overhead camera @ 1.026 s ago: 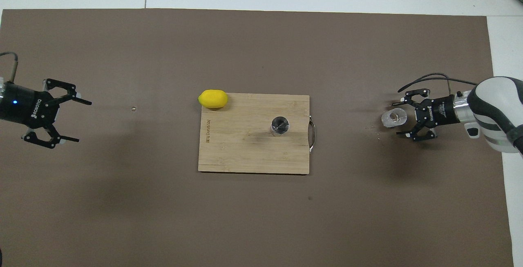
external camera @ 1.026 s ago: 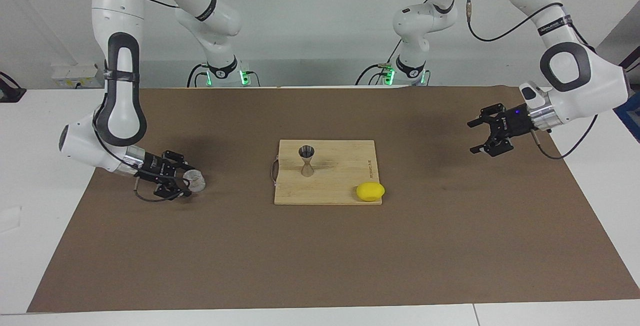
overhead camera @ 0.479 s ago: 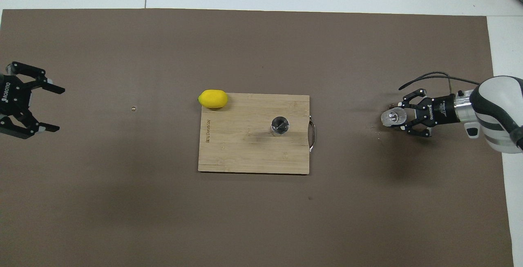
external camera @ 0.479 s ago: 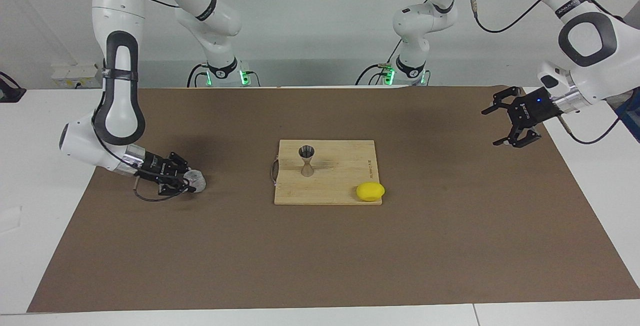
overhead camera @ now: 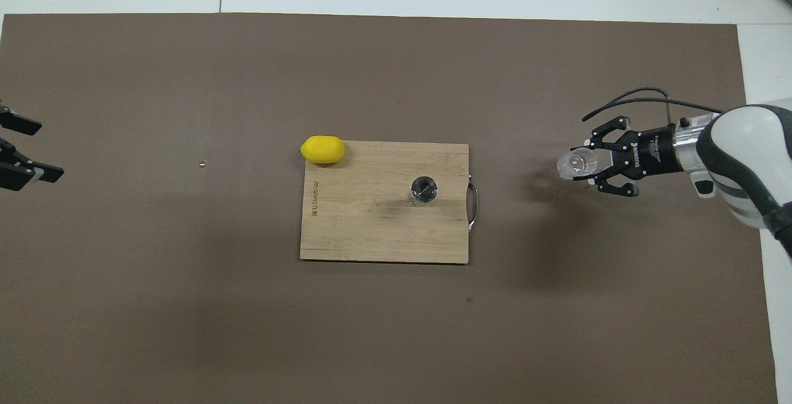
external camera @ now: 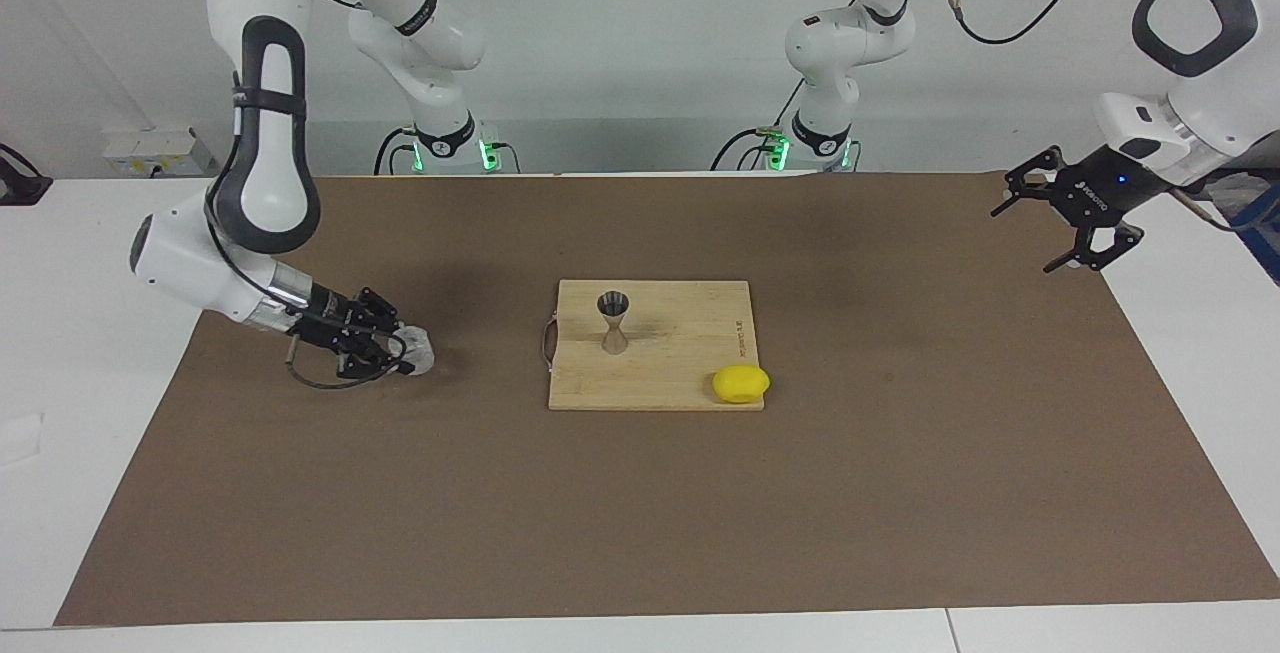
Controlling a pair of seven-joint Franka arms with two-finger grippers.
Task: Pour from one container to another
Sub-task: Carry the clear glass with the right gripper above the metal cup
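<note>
A small clear glass cup (external camera: 414, 350) (overhead camera: 573, 164) is held in my right gripper (external camera: 403, 351) (overhead camera: 581, 166), which is shut on it just above the brown mat, toward the right arm's end of the table. The silvery hourglass jigger (external camera: 613, 321) (overhead camera: 424, 189) stands upright on the wooden cutting board (external camera: 690, 373) (overhead camera: 371, 231) at the table's middle. My left gripper (external camera: 1040, 228) (overhead camera: 25, 150) hangs open and empty in the air over the mat's edge at the left arm's end, mostly cut off in the overhead view.
A yellow lemon (external camera: 741, 383) (overhead camera: 322, 149) lies at the board's corner farthest from the robots, toward the left arm's end. The board has a metal handle (external camera: 547, 343) (overhead camera: 474, 206) on its side toward the right arm. A tiny speck (overhead camera: 202, 164) lies on the mat.
My right gripper closed on the glass cup and has lifted it slightly, moving toward the board. My left gripper rose and pulled back toward the table's end, staying open.
</note>
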